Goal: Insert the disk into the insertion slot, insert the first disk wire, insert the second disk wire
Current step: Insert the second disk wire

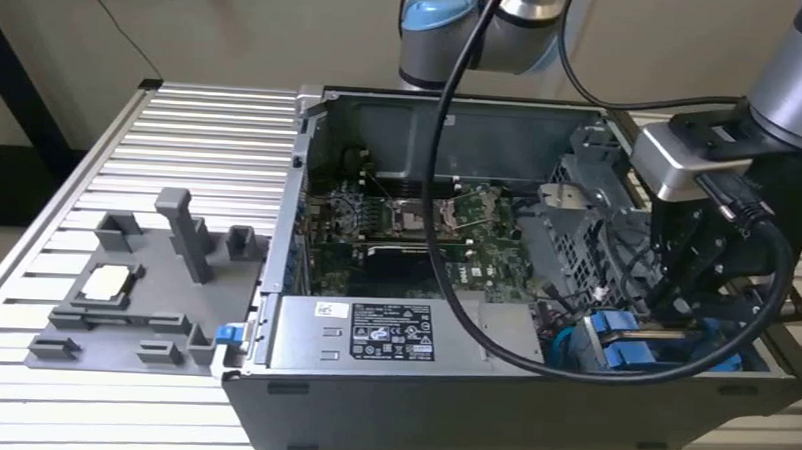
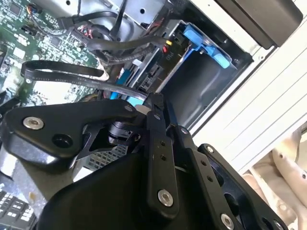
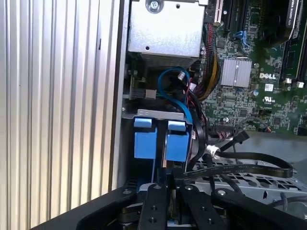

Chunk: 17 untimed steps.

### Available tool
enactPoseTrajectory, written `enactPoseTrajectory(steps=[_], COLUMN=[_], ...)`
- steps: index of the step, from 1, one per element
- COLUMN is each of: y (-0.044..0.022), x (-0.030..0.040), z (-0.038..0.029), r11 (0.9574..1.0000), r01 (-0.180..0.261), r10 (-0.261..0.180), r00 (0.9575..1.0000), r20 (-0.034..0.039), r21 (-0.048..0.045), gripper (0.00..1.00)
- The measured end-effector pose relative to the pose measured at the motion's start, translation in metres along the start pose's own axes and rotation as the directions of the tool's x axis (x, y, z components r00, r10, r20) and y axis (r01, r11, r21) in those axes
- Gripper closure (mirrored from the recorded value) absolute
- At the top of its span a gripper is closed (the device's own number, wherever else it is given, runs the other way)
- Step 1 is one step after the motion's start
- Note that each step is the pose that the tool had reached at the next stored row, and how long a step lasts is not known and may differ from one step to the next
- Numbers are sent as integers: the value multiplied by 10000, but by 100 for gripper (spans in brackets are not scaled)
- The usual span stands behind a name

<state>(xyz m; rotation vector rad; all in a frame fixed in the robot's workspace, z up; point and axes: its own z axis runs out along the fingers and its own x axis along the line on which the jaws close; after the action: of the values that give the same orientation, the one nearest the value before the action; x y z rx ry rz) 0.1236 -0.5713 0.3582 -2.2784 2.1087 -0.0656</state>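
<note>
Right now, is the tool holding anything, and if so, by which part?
Yes, most likely a flat black cable, between its fingertips. The tool is low in the computer case, beside the blue drive frames.

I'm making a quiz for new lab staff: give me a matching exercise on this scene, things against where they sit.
Things:
1. claw
2. grey fixture tray
3. motherboard
4. blue drive frames

Places:
A. on the slatted table, at the exterior view's left of the computer case
B. flat on the floor of the open case
C. in the case's corner bay, under the claw
D. lowered into the case at the exterior view's right

Pairs: 1-D, 2-A, 3-B, 4-C
</note>
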Motion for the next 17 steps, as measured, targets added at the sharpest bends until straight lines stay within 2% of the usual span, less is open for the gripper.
enactPoseTrajectory(steps=[3,4,14,17], y=[-1,-4,-157,-183], x=[0,0,33,37], z=[8,9,27,35], r11=[9999,9999,9996,9995], r01=[-118,-138,-143,-159], r10=[117,137,153,172], r00=[9993,9991,9989,9988], r20=[348,411,450,457], r21=[25,29,-233,-284], gripper=[84,84,84,84])
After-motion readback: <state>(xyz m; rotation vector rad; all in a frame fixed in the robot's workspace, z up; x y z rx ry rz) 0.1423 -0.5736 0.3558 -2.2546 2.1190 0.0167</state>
